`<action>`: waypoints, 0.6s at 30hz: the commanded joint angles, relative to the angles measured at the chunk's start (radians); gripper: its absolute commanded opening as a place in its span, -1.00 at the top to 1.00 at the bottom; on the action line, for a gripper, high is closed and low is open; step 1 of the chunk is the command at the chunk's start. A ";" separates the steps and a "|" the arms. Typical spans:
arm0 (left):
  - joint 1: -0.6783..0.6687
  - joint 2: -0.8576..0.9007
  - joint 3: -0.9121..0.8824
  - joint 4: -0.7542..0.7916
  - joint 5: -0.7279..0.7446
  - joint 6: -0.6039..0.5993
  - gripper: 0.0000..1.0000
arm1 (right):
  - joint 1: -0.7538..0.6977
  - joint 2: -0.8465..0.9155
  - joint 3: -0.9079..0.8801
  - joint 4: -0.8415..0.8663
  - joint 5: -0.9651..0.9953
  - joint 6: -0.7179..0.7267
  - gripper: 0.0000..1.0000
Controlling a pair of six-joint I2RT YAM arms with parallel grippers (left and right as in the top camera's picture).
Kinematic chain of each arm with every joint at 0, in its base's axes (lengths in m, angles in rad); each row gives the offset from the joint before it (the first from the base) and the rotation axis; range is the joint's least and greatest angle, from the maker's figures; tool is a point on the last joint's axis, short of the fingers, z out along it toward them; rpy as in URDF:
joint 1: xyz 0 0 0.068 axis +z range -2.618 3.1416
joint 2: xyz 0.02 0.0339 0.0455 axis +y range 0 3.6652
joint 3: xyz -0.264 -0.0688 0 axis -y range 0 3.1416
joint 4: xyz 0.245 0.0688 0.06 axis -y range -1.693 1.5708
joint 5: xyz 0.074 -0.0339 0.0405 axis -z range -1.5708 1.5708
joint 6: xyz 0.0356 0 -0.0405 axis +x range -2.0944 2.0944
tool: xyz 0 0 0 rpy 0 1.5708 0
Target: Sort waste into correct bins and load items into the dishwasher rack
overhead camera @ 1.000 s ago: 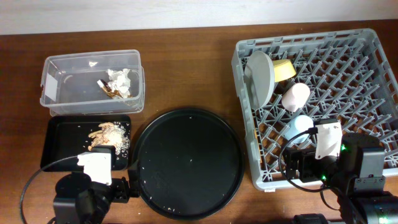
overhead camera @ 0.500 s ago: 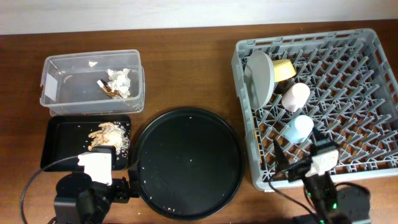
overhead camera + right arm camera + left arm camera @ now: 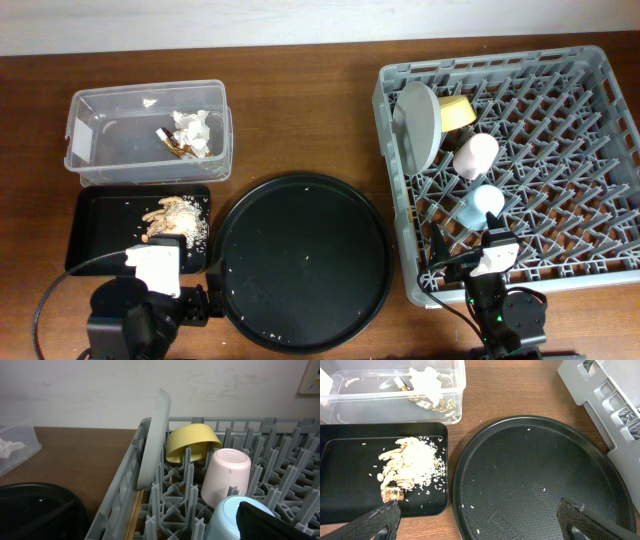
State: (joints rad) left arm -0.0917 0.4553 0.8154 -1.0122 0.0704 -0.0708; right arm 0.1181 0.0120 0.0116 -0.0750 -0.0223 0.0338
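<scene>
Left gripper gapes wide, empty, over the round black tray; right gripper, also wide open and empty, sits by the small blue cup.

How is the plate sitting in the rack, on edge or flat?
On edge: the plate stands leaning between the rack's pegs along one wall, beside the yellow bowl.

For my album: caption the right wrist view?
Plate, yellow bowl, pink cup and blue cup loaded in the grey dishwasher rack.

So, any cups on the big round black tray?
No, the tray holds only white specks; the pink cup and blue cup sit in the rack.
</scene>
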 commanded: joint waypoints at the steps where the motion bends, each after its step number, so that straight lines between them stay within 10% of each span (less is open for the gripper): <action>1: -0.004 -0.003 -0.005 0.000 -0.011 0.008 -0.98 | 0.006 -0.009 -0.006 -0.004 0.016 0.020 -0.97; 18: 0.023 -0.185 -0.204 0.131 -0.055 0.008 -0.98 | 0.006 -0.009 -0.006 -0.005 0.016 0.020 -0.97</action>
State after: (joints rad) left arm -0.0906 0.3679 0.7494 -0.9886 0.0357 -0.0708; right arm 0.1181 0.0120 0.0116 -0.0750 -0.0219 0.0486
